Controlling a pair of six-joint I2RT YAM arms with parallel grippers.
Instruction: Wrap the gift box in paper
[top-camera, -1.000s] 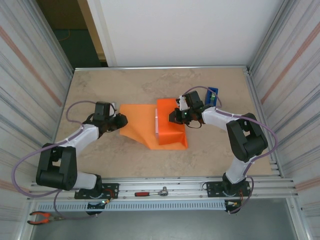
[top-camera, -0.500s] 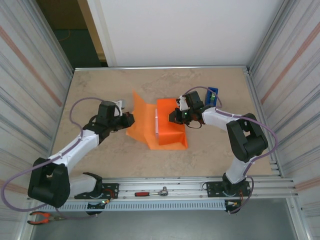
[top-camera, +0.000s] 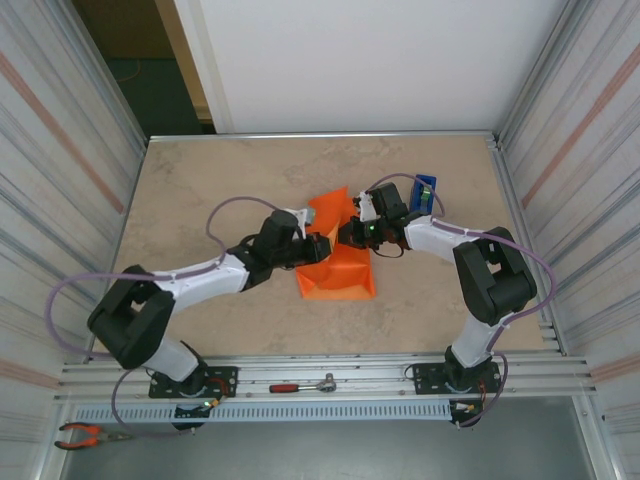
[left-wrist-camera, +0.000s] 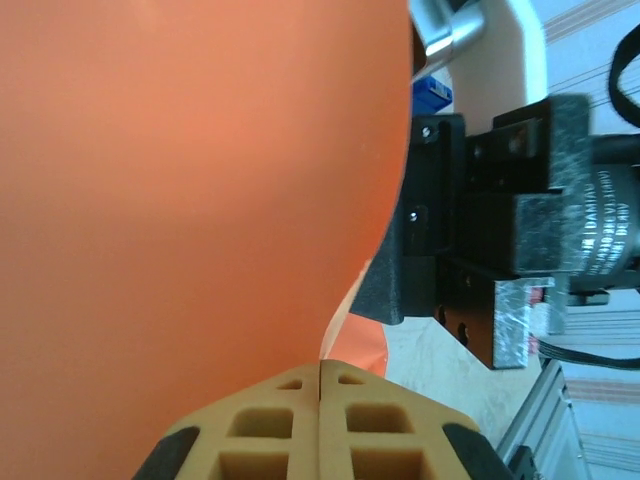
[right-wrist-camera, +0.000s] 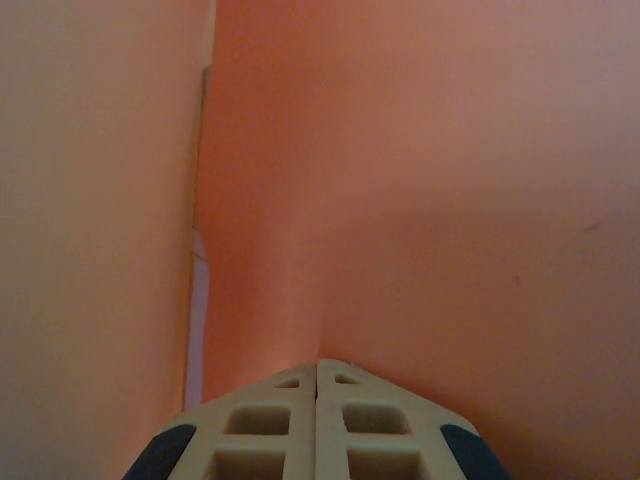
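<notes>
The orange paper (top-camera: 338, 270) lies bunched in the middle of the table, and one flap stands up over the gift box, which it covers. A thin pale sliver of the gift box (right-wrist-camera: 196, 320) shows beside the fold. My left gripper (top-camera: 318, 247) is shut on the edge of the raised flap (left-wrist-camera: 200, 180); its tan fingertips (left-wrist-camera: 290, 400) meet with the paper edge running into the seam. My right gripper (top-camera: 350, 233) is shut, and its fingertips (right-wrist-camera: 345, 395) press against the paper on top of the box. In the left wrist view the right gripper's black body (left-wrist-camera: 500, 200) is close to the right.
A blue object (top-camera: 425, 188) stands behind the right arm's wrist. A ratchet tool with a red handle (top-camera: 305, 385) lies on the front rail, and orange-handled pliers (top-camera: 85, 435) lie at the lower left. Striped walls enclose the beige table (top-camera: 200, 180) on both sides.
My left gripper shut on the paper's left edge, lifted it and swept right, folding the flat flap up and over towards the box. The right arm stayed still.
</notes>
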